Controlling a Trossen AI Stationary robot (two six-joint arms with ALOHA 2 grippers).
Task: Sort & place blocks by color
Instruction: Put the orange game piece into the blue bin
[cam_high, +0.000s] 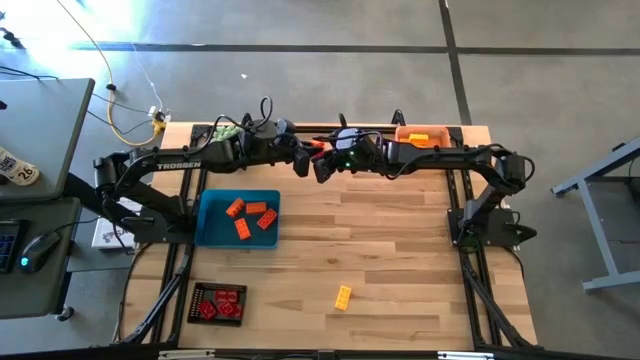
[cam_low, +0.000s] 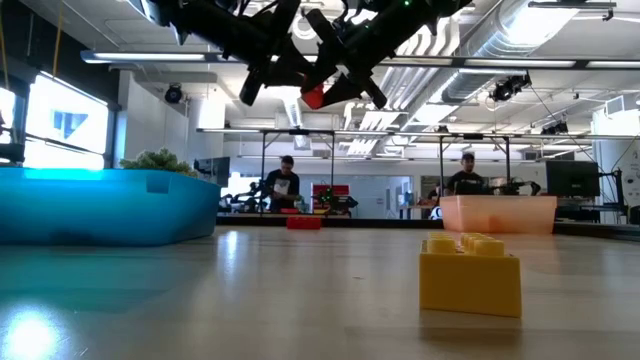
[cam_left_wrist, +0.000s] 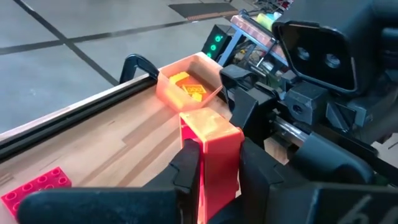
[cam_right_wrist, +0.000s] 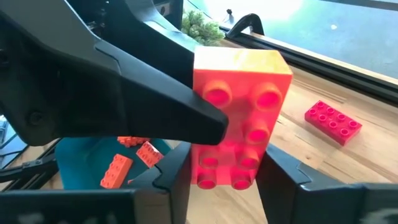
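Above the far middle of the light wooden slat table (cam_high: 380, 250), the left gripper (cam_high: 303, 160) and the right gripper (cam_high: 322, 165) meet in the air, the left clamped on one red studded plastic brick (cam_right_wrist: 239, 118) and the right letting go of it.

Table surface:
- Blue plastic tray (cam_high: 212, 232), near the left arm's base: holds several orange studded bricks (cam_high: 250, 217).
- Black tray (cam_high: 194, 304), at the near left corner: holds red bricks (cam_high: 220, 303).
- Pale orange tray (cam_high: 402, 133), at the far edge behind the right arm: holds a few yellow bricks (cam_high: 419, 138).
- One yellow studded brick (cam_high: 343, 296) lies alone on the near middle of the boards.
- A flat red studded plate (cam_right_wrist: 333, 122) lies on the far boards.
- A fuzzy green plant (cam_high: 224, 131) sits at the far left corner.

Room: grey concrete floor, ceiling ducts overhead, and two people (cam_low: 281, 184) at benches in the background.
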